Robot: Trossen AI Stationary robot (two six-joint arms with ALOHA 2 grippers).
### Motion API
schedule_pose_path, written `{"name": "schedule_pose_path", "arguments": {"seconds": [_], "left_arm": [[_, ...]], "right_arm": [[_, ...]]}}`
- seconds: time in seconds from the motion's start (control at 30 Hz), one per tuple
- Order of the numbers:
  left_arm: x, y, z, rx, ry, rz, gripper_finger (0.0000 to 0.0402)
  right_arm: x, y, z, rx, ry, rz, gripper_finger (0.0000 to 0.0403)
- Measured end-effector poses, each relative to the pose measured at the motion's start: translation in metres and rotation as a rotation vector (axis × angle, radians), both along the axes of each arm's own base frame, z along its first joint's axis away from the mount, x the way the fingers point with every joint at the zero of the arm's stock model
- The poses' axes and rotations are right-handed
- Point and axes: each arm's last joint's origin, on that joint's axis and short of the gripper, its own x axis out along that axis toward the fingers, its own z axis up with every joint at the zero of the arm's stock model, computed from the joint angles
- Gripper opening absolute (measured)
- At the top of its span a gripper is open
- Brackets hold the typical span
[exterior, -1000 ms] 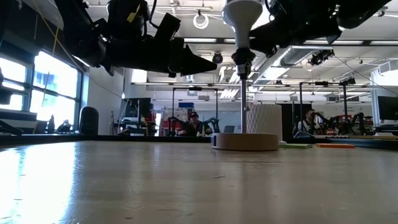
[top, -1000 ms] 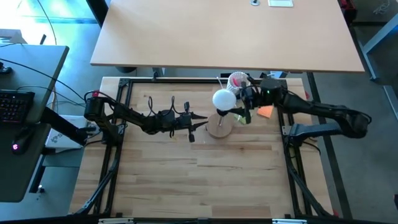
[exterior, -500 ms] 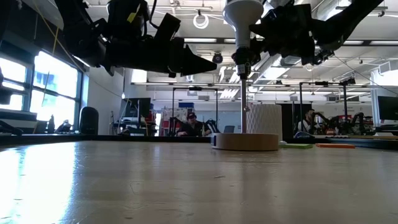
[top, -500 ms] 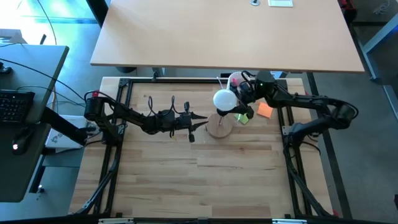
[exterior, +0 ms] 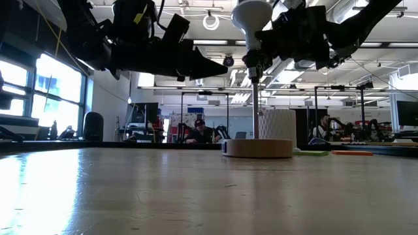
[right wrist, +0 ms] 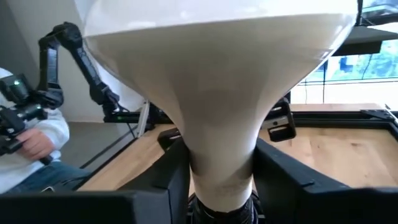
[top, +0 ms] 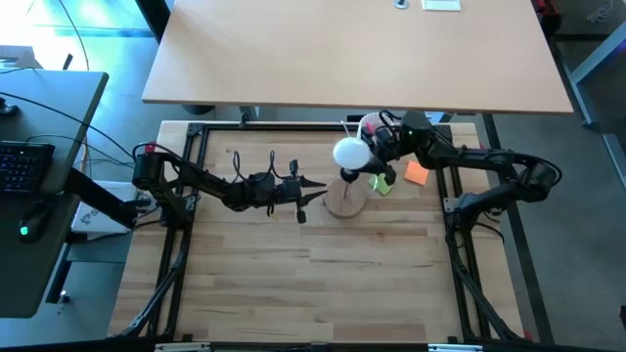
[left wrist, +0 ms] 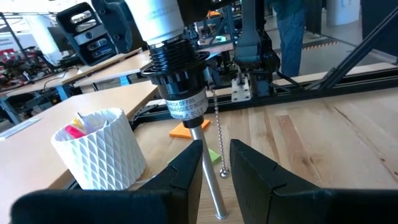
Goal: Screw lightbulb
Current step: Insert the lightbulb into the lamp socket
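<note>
Bulb's sitting in the socket, right arm gripping its neck

The right end effector is clamping both fingers on the neck of the lightbulb, which is sitting in the black socket atop a thin pole on the round wooden base, mid-desk toward the far side. The left end effector is holding nothing, fingers part open and stopping short of that pole. My worry: the grip is on smooth tapered glass, so the fingers could be slipping instead of turning it, or a tilted push could be cross-threading it. The ribbed white cup is standing just beside the base, so room on the far side is tight; the near desk is looking wide open.
</note>
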Motion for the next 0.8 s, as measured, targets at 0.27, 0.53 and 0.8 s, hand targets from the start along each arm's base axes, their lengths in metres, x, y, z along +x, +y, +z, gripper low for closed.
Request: {"name": "schedule_pose_path", "arguments": {"seconds": [0.27, 0.53, 0.8], "left_arm": [[0.000, 0.000, -0.001, 0.000, 0.006, 0.000, 0.0076], [0.000, 0.000, -0.001, -0.001, 0.008, 0.000, 0.0076], [0.000, 0.000, -0.001, -0.001, 0.007, 0.000, 0.0076]], "right_arm": [[0.008, 0.013, 0.002, -0.027, 0.017, -0.107, 0.0136], [0.002, 0.044, 0.013, -0.140, 0.119, -0.335, 0.0134], [0.005, 0.076, 0.016, -0.152, 0.201, -0.610, 0.0132]]}}
